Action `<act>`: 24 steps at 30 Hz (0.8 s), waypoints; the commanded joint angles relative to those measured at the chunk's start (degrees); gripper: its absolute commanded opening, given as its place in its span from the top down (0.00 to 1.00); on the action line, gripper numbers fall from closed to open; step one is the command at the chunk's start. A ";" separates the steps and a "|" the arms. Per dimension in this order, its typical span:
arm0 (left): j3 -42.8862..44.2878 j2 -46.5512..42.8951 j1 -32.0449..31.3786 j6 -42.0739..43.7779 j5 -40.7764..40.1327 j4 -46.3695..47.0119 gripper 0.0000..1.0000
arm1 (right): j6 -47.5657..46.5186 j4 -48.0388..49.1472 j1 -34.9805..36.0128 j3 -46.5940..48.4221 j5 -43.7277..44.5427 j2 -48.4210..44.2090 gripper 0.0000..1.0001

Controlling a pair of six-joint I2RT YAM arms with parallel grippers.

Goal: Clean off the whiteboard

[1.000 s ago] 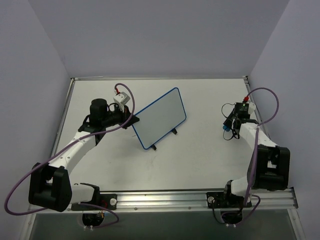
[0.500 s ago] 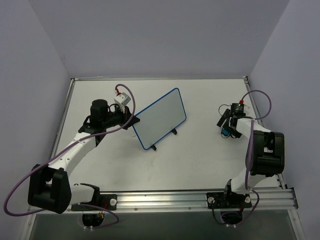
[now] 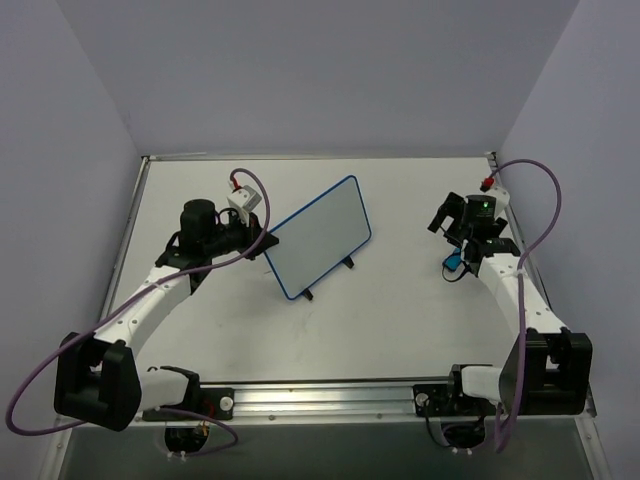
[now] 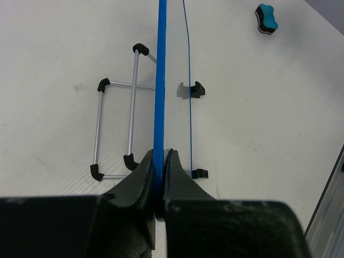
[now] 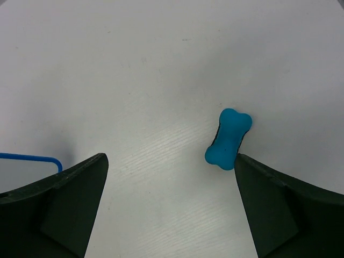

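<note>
The whiteboard [image 3: 320,238] stands tilted near the table's middle, blue-framed, its face blank in the top view. My left gripper [image 3: 266,241] is shut on its left edge. In the left wrist view both black fingers [image 4: 145,172] pinch the blue frame [image 4: 159,80] edge-on. A small blue bone-shaped eraser [image 3: 455,263] lies flat on the table at the right. My right gripper [image 5: 171,161] hangs open above it; the eraser [image 5: 228,138] lies just beyond the right fingertip, untouched. A corner of the whiteboard's frame [image 5: 32,158] shows at the left of the right wrist view.
Behind the board, a thin wire stand [image 4: 115,129] with black tips rests on the table. Two black feet [image 4: 198,90] stick out at the board's front edge. Grey walls close the table's left, back and right sides. A metal rail [image 3: 400,395] runs along the near edge.
My right gripper went from shut to wide open and rose a little; the eraser now lies loose on the table. The left arm and whiteboard have not moved.
</note>
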 commanded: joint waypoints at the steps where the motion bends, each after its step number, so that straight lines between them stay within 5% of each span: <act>1: -2.00 0.51 2.09 12.74 -14.11 -9.01 0.98 | -1.09 -0.77 -0.12 -0.23 1.30 -1.12 0.00; 16: -1.82 -0.29 2.98 12.92 -14.20 -11.48 0.89 | -1.70 0.82 2.07 -1.11 -0.20 -1.47 0.00; 21: -2.79 -1.07 3.07 12.04 -18.23 -10.16 0.69 | -1.79 0.90 2.07 -1.11 -0.20 -2.26 0.00; 24: -3.49 -1.08 2.98 11.69 -19.99 -9.11 0.66 | -1.88 1.86 2.16 -1.81 -0.55 -2.79 0.00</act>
